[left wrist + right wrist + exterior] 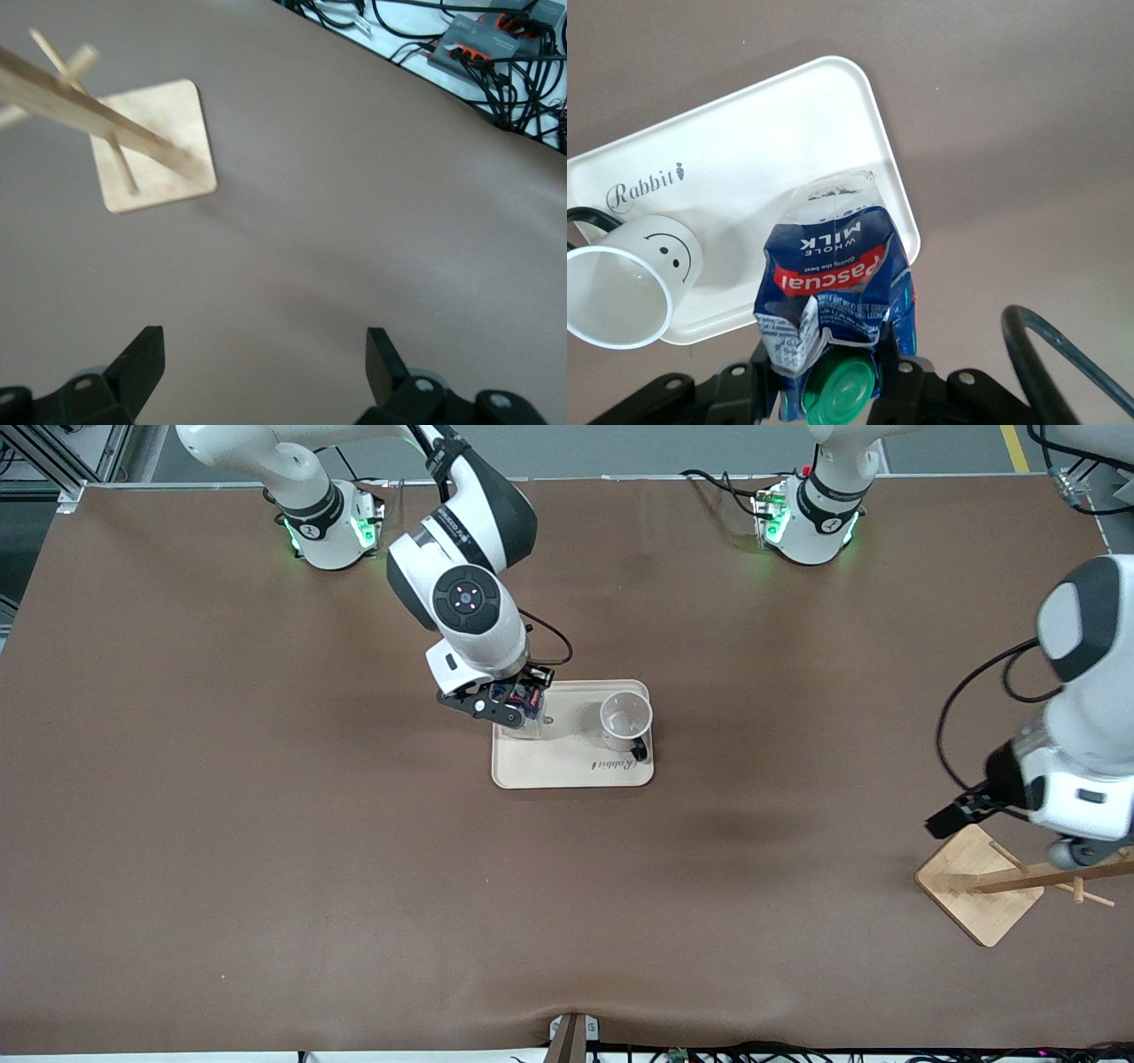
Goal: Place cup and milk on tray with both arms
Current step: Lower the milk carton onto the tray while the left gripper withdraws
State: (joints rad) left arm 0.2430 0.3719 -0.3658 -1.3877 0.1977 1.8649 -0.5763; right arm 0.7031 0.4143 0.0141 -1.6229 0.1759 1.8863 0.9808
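The cream tray (567, 766) lies mid-table; it also shows in the right wrist view (744, 159). The white cup (626, 724) with its black handle stands on the tray at the end toward the left arm, its smiley face showing in the right wrist view (633, 279). My right gripper (523, 707) is shut on the top of the blue milk carton (833, 274), green cap (840, 391) between the fingers; the carton's pale base is at the tray's corner toward the right arm. My left gripper (261, 363) is open and empty over bare table beside a wooden rack.
A wooden mug rack (1001, 881) with a square base stands at the left arm's end of the table, also in the left wrist view (155, 146). Cables (496, 53) lie off the table edge near it.
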